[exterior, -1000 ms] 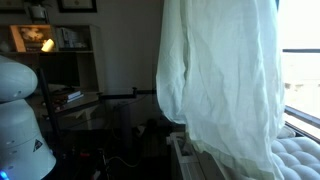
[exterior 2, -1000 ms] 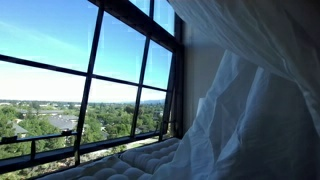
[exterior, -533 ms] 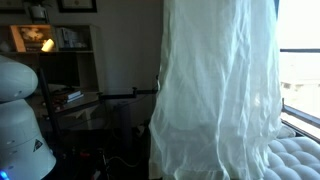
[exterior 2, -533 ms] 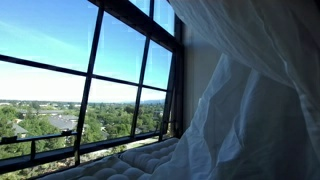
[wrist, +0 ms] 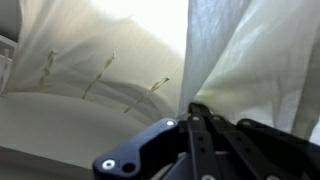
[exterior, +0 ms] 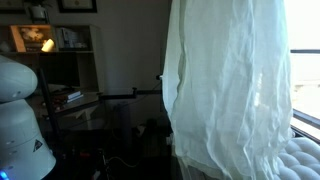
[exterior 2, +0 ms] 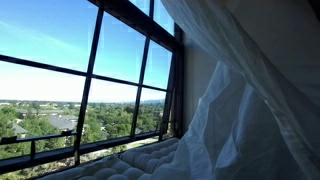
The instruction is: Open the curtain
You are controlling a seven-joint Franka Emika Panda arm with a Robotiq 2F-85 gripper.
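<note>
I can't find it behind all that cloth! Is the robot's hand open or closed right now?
Hand: closed, pinching a fold of the curtain.

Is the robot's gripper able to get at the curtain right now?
Probably yes: in the wrist view the gripper sits right against the curtain, jaws shut and seemingly pinching a fold of fabric at their tips, with nothing in between.

It looked like a high-floor home: a sheer curtain (exterior: pixel 230 90), a tufted cushion (exterior 2: pixel 135 160), a bookshelf (exterior: pixel 62 42) and a tall window (exterior 2: pixel 90 85) over distant treetops.
</note>
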